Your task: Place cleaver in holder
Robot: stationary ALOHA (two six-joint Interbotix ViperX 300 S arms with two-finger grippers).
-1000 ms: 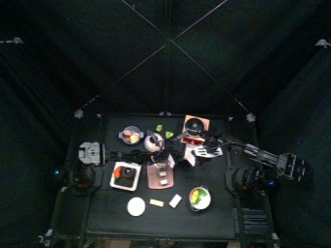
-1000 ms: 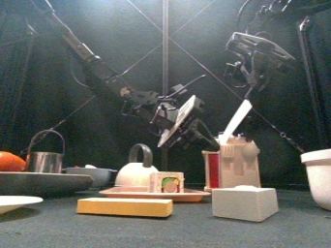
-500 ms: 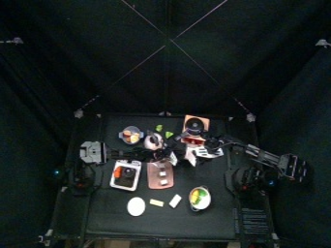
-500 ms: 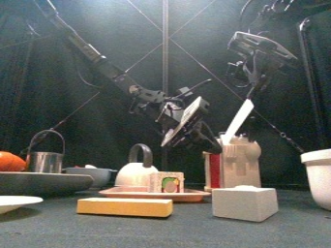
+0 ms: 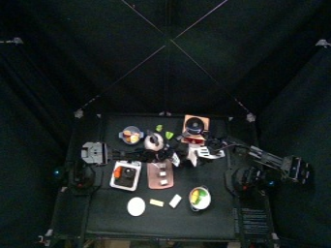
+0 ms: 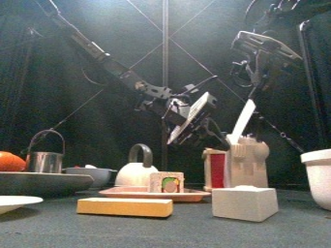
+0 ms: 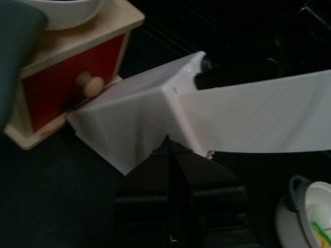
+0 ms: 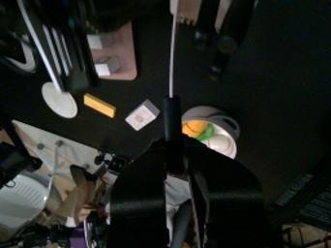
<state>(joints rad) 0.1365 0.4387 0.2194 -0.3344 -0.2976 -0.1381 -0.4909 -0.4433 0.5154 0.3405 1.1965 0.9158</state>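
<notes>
Cleaver (image 6: 241, 118) held above holder (image 6: 242, 163), white block (image 6: 245, 202) in front

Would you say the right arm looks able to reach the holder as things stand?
Probably yes: its fingers hold the cleaver directly over the holder, with nothing between; the left fingers are close by, though.
</notes>
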